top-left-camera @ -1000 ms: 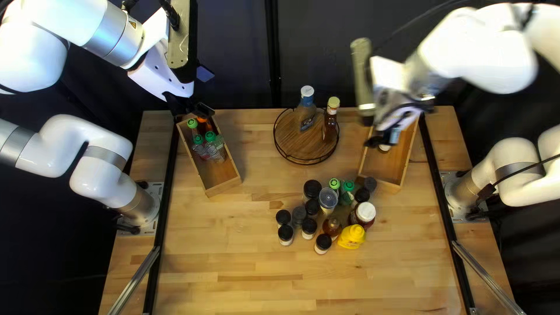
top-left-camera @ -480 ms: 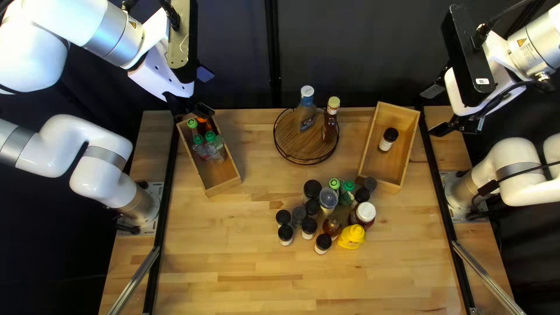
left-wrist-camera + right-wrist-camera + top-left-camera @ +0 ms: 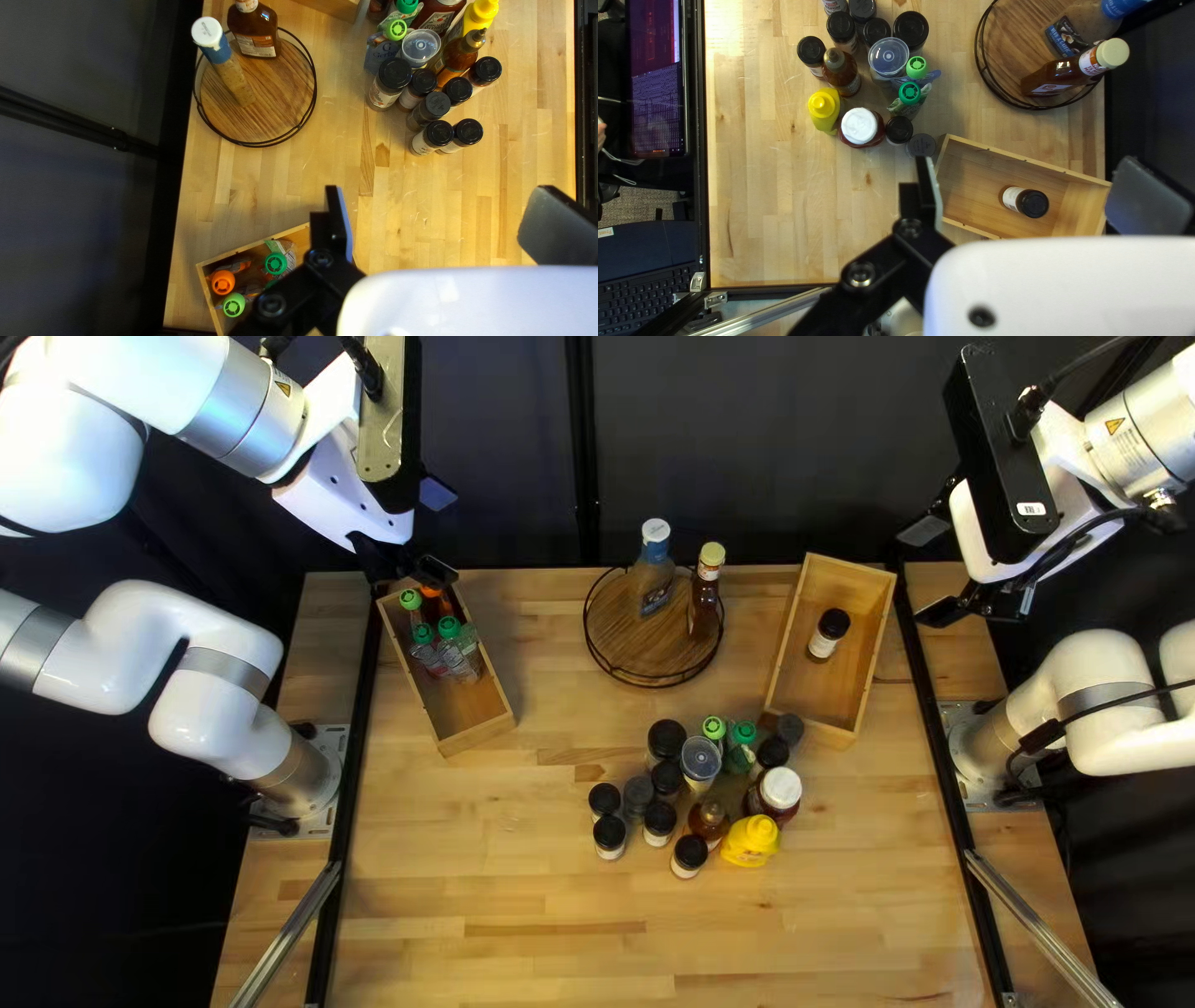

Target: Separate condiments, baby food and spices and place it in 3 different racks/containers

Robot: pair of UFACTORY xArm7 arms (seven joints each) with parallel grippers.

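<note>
Top left view: jars point(image 3: 659, 823) crowded (yellow bottle point(image 3: 751, 843) beside)

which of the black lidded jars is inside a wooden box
The jar alone in the wooden box at the right of the top left view. The other black-lidded jars are grouped outside it on the table.

Dark curtain point(image 3: 697, 461) behind the table point(image 3: 498, 871), lit screen point(image 3: 657, 81) and black keyboard point(image 3: 648, 295) beside it
</note>
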